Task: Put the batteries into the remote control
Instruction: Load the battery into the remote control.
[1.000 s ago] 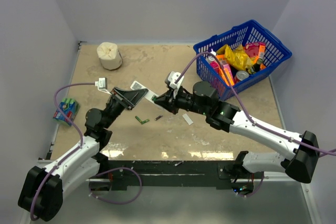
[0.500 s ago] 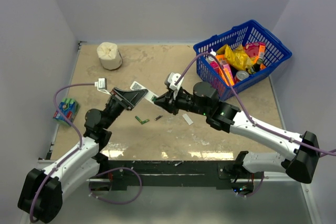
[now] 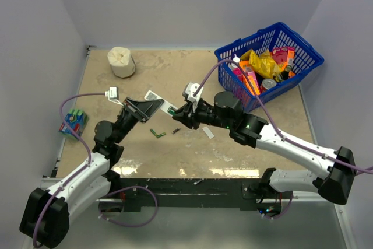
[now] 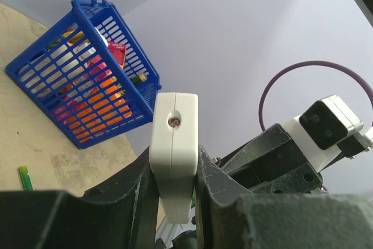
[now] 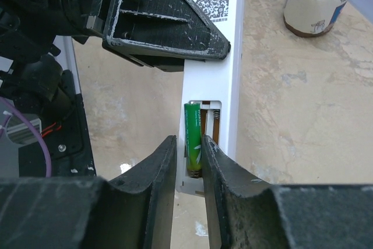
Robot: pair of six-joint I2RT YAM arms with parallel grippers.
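Note:
My left gripper (image 3: 152, 104) is shut on the white remote control (image 3: 158, 100) and holds it off the table, its open battery bay facing the right arm. In the left wrist view the remote control (image 4: 173, 144) is pinched edge-on between both pads. A green battery (image 5: 193, 135) lies in the bay's left slot of the remote control (image 5: 224, 62); the slot beside it shows only a bare spring. My right gripper (image 5: 188, 144) flanks that battery with its jaws slightly parted and a thin gap on the left. A green battery (image 3: 157, 133) and a dark one (image 3: 175, 130) lie on the table.
A small white cover piece (image 3: 208, 132) lies on the table under the right arm. A blue basket (image 3: 269, 62) full of packets stands at the back right, a white paper roll (image 3: 121, 61) at the back left, and a wrapped pack of green cells (image 3: 73, 122) near the left edge.
My right gripper's jaws have eased apart around the battery in the remote's bay and shifted slightly away from the remote. The left arm has held still.

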